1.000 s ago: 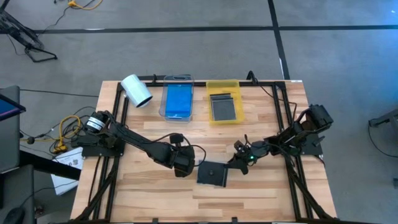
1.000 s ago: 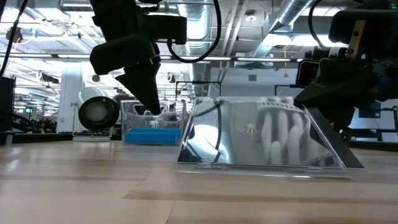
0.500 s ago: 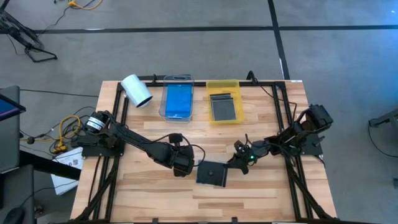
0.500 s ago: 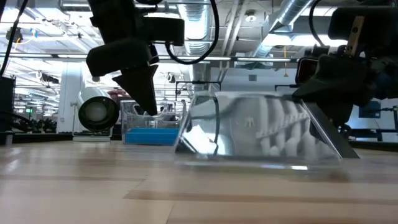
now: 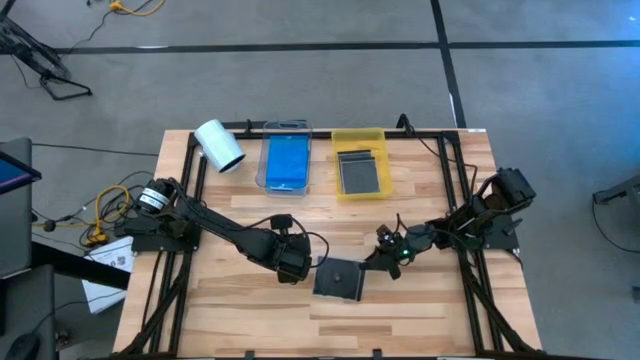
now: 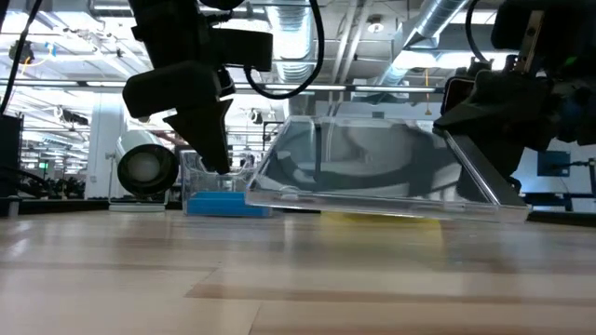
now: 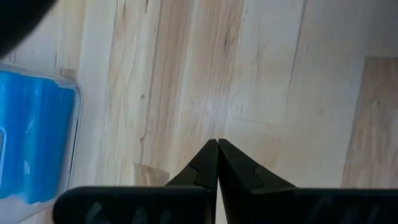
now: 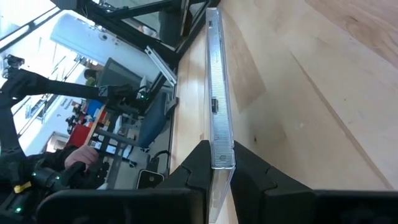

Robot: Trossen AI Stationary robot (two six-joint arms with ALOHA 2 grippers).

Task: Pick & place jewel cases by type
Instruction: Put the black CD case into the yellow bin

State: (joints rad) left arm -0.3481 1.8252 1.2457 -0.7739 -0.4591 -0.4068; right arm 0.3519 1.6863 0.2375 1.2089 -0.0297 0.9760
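Note:
A dark clear jewel case (image 5: pixel 340 281) hangs just above the middle of the table; in the low view the case (image 6: pixel 372 167) floats clear of the wood. My right gripper (image 5: pixel 377 262) is shut on its right side. My left gripper (image 5: pixel 296 266) is shut on nothing just left of the case, apart from it, and its own view shows its fingertips (image 7: pixel 217 147) over bare wood. At the far edge, blue jewel cases lie in a clear tray (image 5: pixel 286 162) and a dark one in a yellow tray (image 5: pixel 360 165). My right gripper pinches the case's thin edge (image 8: pixel 219 140) between its two fingers, one on each flat face, at the case's right side (image 5: pixel 362 270). The fingers come nearly level from the table's right. The case is lifted clear and slopes down toward the near edge.
A white roll (image 5: pixel 219 146) lies on its side at the far left corner, beside the clear tray. Black frame rails (image 5: pixel 190 190) run along the left and right table edges. Bare wood lies in front of the case and at the near edge.
The case's near edge rested on the table a second ago, with the case tilted steeply. In my right gripper it has now come up off the wood and lies flatter, clear of the table.

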